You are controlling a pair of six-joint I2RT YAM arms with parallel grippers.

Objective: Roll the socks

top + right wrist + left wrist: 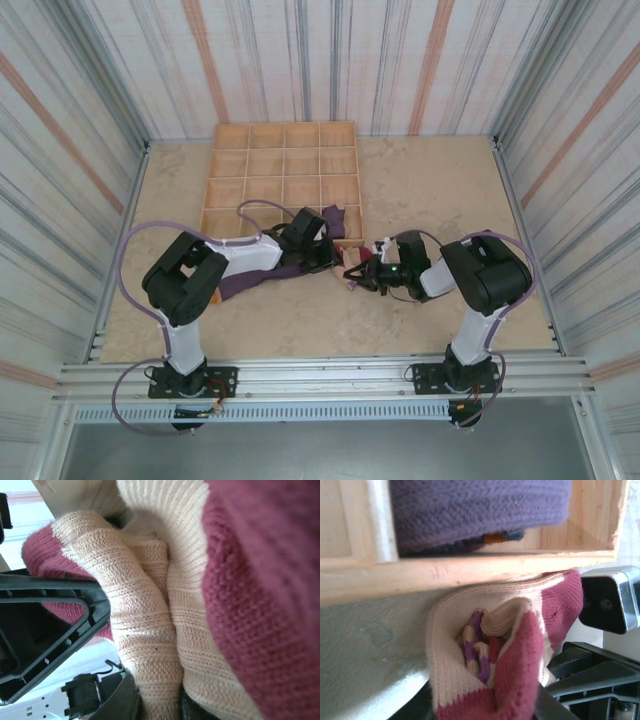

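Your left pincer (pixel 482 709) is clamping the bundled tan sock (pixel 510 630) just beside the near wall of the wooden tray (pixel 470 572). Your right pincer (pixel 366 268) is sitting against it, and I cannot tell whether it is apart or together.

Nothing readable in any view: no text, labels, brand marks, numbers or signs legible on anything in the scene.

A tan sock (pixel 445 670) with a red toe and a purple-striped cuff is bunched into a loose bundle just near of the wooden tray (pixel 470 572). A purple sock (pixel 480 510), rolled, with orange and teal edges showing, is tucked into a near compartment. A dark purple sock (pixel 245 285) is stretched out on the tabletop (pixel 430 190), to the left.
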